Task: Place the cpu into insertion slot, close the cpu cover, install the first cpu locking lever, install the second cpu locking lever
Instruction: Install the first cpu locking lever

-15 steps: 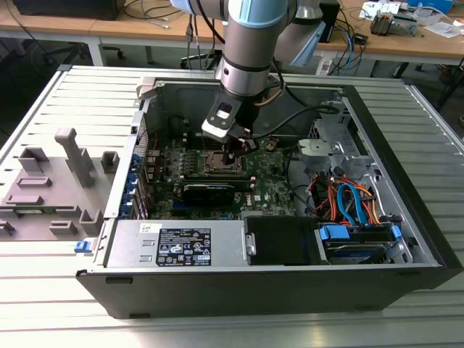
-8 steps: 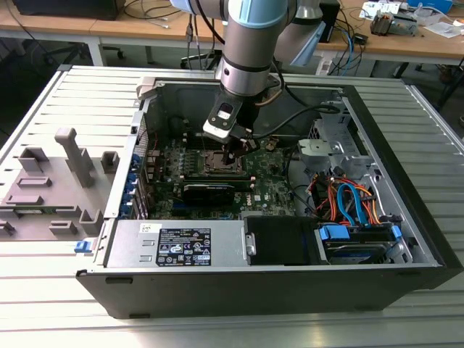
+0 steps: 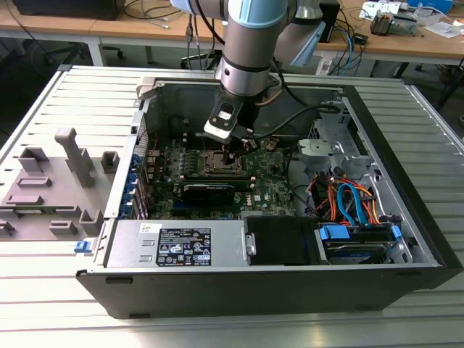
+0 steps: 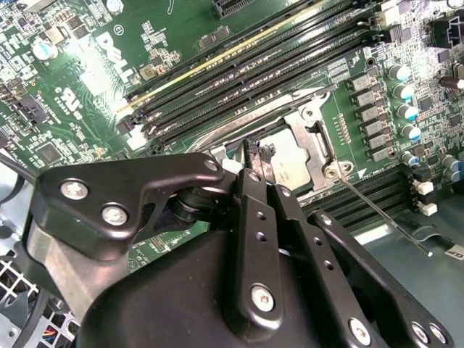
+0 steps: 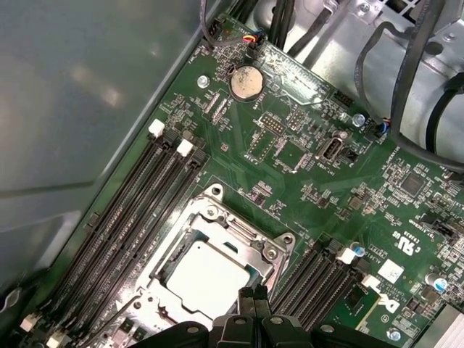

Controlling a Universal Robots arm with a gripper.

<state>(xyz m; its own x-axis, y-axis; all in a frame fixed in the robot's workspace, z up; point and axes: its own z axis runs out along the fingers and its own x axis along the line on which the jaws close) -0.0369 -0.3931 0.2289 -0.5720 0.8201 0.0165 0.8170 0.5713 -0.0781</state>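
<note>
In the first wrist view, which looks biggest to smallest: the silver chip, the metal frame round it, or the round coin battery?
1. cpu cover, the outer frame.
2. cpu.
3. coin battery, clearly smallest, though farther from the camera.

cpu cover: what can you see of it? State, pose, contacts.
The cpu cover is a thin silvery metal frame with a large square window. It looks lowered flat onto the socket, with the cpu showing through the window. It sits on the green board between banks of black memory slots. The gripper, its tips together, hangs at the frame's edge over the chip; contact cannot be told. In the second wrist view a thin lever rod sticks out from one corner.
</note>
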